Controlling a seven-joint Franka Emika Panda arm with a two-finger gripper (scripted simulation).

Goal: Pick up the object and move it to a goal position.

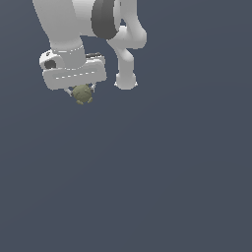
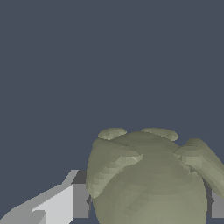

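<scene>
Gripping one object [image 1: 82, 94], the gripper [image 1: 81, 93] is clamped on it; olive-green, lumpy, mottled, roughly round ball; one arm [image 1: 74, 29], upper left of exterior view.

My arm [image 1: 74, 24] is made of smooth white rounded segments, with one dark grey ring at a joint. The gripper [image 1: 81, 93] has a flat white block body with a small black round hole on its side and short grey fingers [image 2: 52, 205].
</scene>
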